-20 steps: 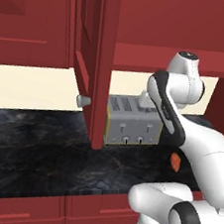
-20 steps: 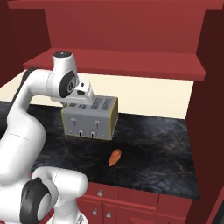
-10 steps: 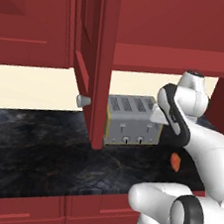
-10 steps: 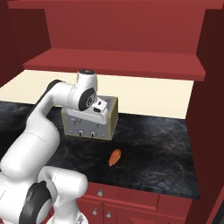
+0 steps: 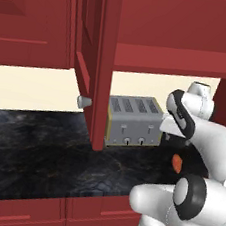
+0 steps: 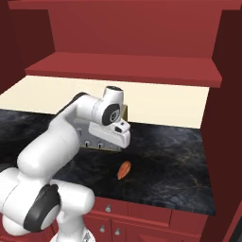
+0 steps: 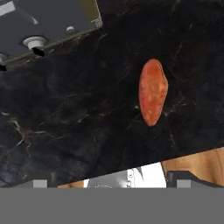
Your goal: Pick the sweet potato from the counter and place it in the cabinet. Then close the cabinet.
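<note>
The sweet potato [image 7: 153,92] is a small orange-red tuber lying on the dark marbled counter [image 7: 78,113], a little in front of the toaster. It also lies at the counter's front [image 6: 124,170], and peeks out beside my arm [image 5: 177,163]. My gripper [image 7: 111,183] hovers above the counter, open, with its finger tips far apart and nothing between them. The sweet potato sits ahead of it and off towards one finger. My hand [image 6: 112,133] hangs just above and behind the tuber. The red cabinet [image 6: 127,66] stands open above, its door [image 5: 94,57] swung out.
A silver four-slot toaster [image 5: 134,120] stands on the counter under the shelf, close behind my hand. The open door's grey knob [image 5: 84,101] juts out at its lower edge. Red drawer fronts [image 6: 137,215] run below the counter.
My arm has swung forward and to the right, from over the toaster to in front of it and lower, nearer the sweet potato. The tuber has not moved.
</note>
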